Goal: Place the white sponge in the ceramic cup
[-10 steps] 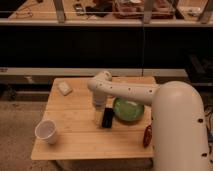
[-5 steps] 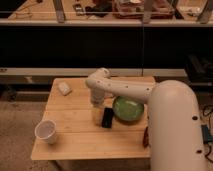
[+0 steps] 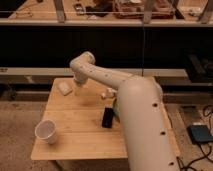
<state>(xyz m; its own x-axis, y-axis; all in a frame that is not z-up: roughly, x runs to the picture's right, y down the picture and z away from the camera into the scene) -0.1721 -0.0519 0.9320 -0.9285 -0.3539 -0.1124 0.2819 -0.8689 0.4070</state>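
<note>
The white sponge (image 3: pixel 64 88) lies flat near the far left corner of the wooden table (image 3: pixel 75 142). The ceramic cup (image 3: pixel 46 132) stands upright near the front left corner, well apart from the sponge. My gripper (image 3: pixel 78 82) hangs at the end of the cream arm (image 3: pixel 107 76), just to the right of the sponge and well above the table top. It holds nothing that I can see.
A black upright block (image 3: pixel 107 118) stands mid-table next to my arm's big forearm (image 3: pixel 142 125). Small whitish lumpy bits (image 3: pixel 107 93) lie at the far middle. A dark counter and shelf (image 3: pixel 100 45) run behind the table. The green bowl is hidden.
The gripper has moved from the table's middle, near the black block, back and left to the sponge. The arm now covers the green bowl.
</note>
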